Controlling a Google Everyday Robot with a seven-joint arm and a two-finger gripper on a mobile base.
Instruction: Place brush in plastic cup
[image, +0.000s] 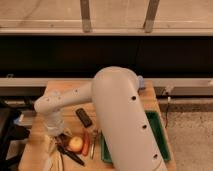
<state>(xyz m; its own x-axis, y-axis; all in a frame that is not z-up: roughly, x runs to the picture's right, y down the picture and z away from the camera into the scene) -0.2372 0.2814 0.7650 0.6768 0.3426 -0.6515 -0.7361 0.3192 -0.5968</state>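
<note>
The brush (70, 155) lies on the wooden table (60, 90) near the front left, its slim black handle running diagonally down to the right. My gripper (58, 139) hangs from the white arm (117, 115) just above the brush's upper end, over the left part of the table. A pale translucent shape (50, 130) sits right by the wrist; it may be the plastic cup, but I cannot tell. The arm hides much of the table's middle.
A yellow-orange round fruit (75, 144), an orange carrot-like piece (85, 143) and a silver fork (94, 143) lie right of the brush. A black block (83, 117) lies behind them. Pale flat utensils (52, 157) lie at front left. A green tray (161, 134) stands at right.
</note>
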